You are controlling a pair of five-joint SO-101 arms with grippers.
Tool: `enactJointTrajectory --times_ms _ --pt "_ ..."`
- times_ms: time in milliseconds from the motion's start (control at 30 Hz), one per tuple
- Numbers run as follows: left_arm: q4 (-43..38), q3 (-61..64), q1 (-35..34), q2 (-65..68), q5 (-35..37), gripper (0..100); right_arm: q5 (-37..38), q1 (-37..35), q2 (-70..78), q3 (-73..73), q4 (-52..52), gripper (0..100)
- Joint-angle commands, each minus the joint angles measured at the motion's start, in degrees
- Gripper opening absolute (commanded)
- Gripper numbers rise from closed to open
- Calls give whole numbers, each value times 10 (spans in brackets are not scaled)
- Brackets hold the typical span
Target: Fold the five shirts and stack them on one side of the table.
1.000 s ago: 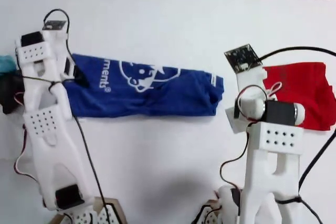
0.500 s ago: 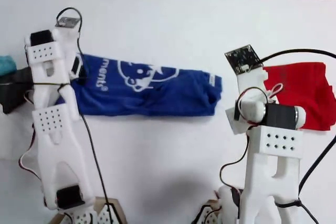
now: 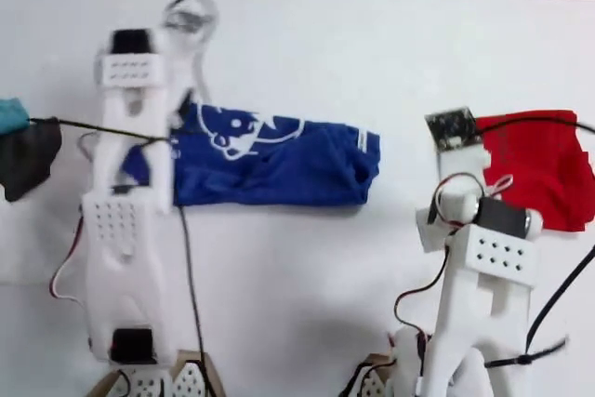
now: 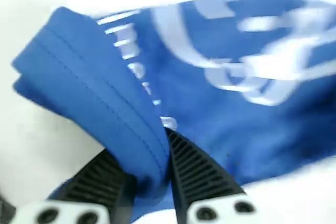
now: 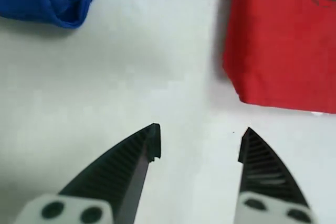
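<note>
Blue shirt (image 3: 279, 160), 1, lying as a long bunched band across the middle of the table (image 3: 307, 44), print upward. End on the left arm's side raised, its hem pinched between the ribbed jaws of the left gripper (image 4: 152, 182). Step in hand, as judged: folding this end over toward the other. Next move calling for a carry along the band, then a flat release without dragging the bulk. Right gripper (image 5: 199, 142) spread wide, holding nothing, above bare table between blue shirt and red shirt (image 3: 535, 165). Red shirt, 1, folded, at the table's right side. At the left edge, 1 black cloth (image 3: 28, 155) and 1 teal cloth (image 3: 11, 116), side by side. Arms, 2.
</note>
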Motion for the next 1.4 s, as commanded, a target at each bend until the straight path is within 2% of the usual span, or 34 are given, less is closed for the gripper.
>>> enactJointTrajectory --times_ms 0,233,367,533,667,900,1067,1100,1267,1367 --pt "7 66 86 -159 -4 25 -2 22 -18 69 -72 251" --pt "3 78 216 -229 -4 25 -3 108 -19 142 -112 251" --pt "-38 77 281 -229 -4 25 -1 150 -19 150 -112 251" --pt "-107 77 345 -202 -4 25 1 166 -19 154 -111 251" --pt "-147 76 367 -139 -4 25 2 166 -19 154 -102 251" --pt "-161 75 367 -98 -4 55 2 165 -19 154 -100 251" --pt "-114 24 335 -97 -4 288 2 161 -19 153 -102 251" --pt "-102 2 324 -97 -4 304 2 161 -19 153 -102 251" --pt "-52 -127 246 -96 -7 282 2 161 -19 153 -102 251" --pt "-30 -138 193 -86 -7 278 -2 161 -19 148 -104 247"
